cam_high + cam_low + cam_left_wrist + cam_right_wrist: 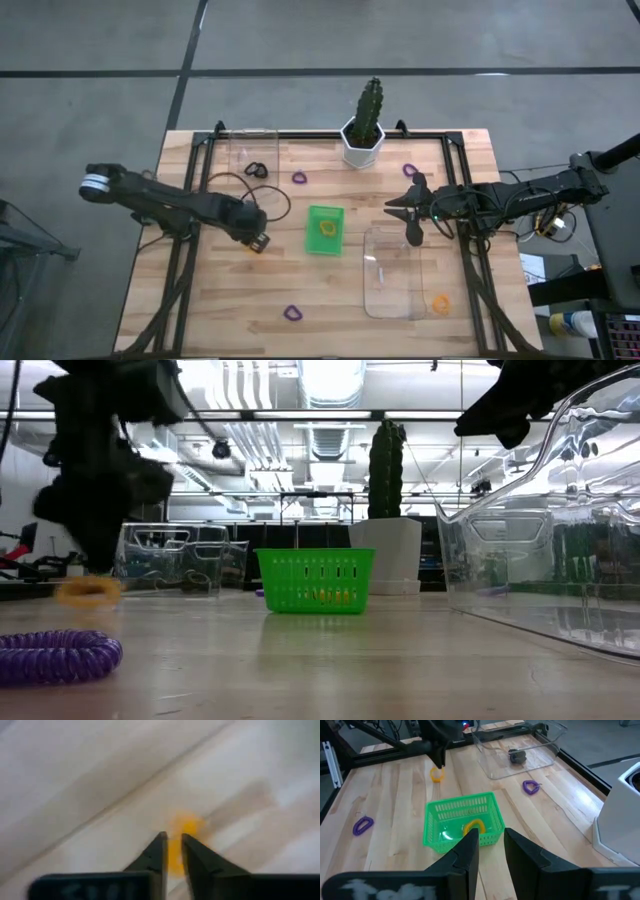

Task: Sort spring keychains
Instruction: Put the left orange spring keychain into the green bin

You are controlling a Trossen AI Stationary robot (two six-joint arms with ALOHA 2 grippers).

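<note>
Spring keychains are scattered over the wooden table [220, 300]; an orange keychain [437, 774] is pinched between the narrowed fingers of the left gripper [259, 242], down on the boards just left of the green tray [324, 229]; in the left wrist view the orange ring [182, 840] is seen between the two dark fingertips [159, 851], which sit close on either side of it; whether it is lifted off the wood cannot be told.

A second orange keychain [474, 826] is seen lying inside the green tray; a third orange one [440, 301] is found just right of the near clear tray [392, 275]; purple keychains are placed at the near edge [292, 313], behind the green tray [300, 178] and near the right arm [409, 170]; black keychains [254, 170] are held in the far clear tray [252, 150].

The right gripper [413, 236] is held above the far end of the near clear tray, well apart from any keychain; its fingers [465, 851] are seen partly apart with nothing between them.

A potted cactus [364, 125] is stood at the far middle of the table.
</note>
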